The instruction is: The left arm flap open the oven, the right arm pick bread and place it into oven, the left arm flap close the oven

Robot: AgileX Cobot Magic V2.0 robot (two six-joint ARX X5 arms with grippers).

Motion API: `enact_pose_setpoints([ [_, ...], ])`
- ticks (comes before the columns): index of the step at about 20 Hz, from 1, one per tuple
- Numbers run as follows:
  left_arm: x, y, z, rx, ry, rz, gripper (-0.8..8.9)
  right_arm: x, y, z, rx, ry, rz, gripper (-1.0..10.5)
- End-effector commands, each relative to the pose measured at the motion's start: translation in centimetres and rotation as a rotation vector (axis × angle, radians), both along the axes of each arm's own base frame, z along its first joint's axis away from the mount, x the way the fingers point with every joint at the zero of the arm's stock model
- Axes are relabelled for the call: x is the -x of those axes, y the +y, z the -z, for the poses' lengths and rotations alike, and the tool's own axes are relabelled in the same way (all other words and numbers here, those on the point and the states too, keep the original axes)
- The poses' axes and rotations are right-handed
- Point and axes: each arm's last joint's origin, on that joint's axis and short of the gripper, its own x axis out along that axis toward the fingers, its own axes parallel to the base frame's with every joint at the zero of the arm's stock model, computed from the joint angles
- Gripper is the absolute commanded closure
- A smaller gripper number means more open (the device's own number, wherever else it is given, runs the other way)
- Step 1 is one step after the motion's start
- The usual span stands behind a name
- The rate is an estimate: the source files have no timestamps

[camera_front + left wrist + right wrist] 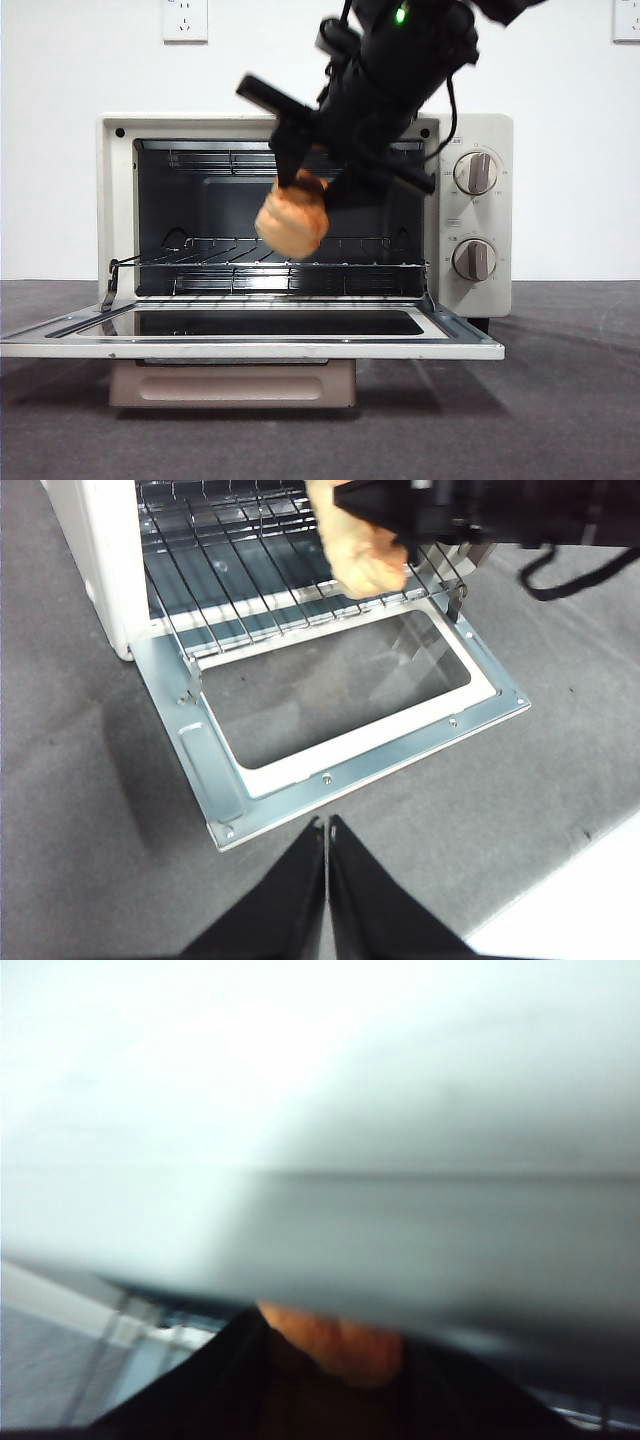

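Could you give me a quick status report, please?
Right gripper shut on bread, above wire rack. Left gripper shut, waiting before open oven door. Nothing in the way.

Front camera sits low, facing the open oven (300, 210); left wrist looks down on its door; right wrist is blurred, close.

Dark grey, felt-like tabletop (570, 400) fills the foreground and runs back to a plain white wall (60, 150); from the left wrist view the same grey surface (80, 780) gives way to a white strip at one corner (580, 910). Two white wall sockets sit high on the wall, one at upper left (185, 19), one cut off by the upper right edge (627, 20). The sockets are well apart from each other and well above the tabletop.
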Motion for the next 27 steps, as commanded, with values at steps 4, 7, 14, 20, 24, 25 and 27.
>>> enact_pose_setpoints([
  [4,0.0,0.0,-0.1,-0.009,-0.002,0.005,7.98,-0.9,0.4,1.2,0.021,0.024,0.026,6.4],
  [7,0.0,0.0,-0.1,-0.008,-0.004,0.005,7.98,-0.9,0.5,1.1,0.012,0.030,0.007,5.2],
  [14,0.0,0.0,-0.1,-0.011,0.002,0.005,7.98,0.1,0.1,-0.7,-0.006,0.035,-0.031,4.9],
  [20,0.1,0.0,0.0,-0.013,0.009,0.005,7.98,3.3,-0.9,-3.7,0.037,0.091,-0.090,4.7],
  [24,0.1,0.0,0.0,-0.013,0.007,0.005,7.98,6.9,-2.1,-6.6,0.090,0.084,-0.182,4.7],
  [25,0.1,0.0,0.0,-0.013,0.007,0.005,7.98,7.7,-2.5,-7.4,0.096,0.067,-0.212,4.7],
  [27,0.1,0.0,0.0,-0.013,0.007,0.005,7.98,9.4,-3.8,-9.2,0.102,0.022,-0.256,4.7],
])
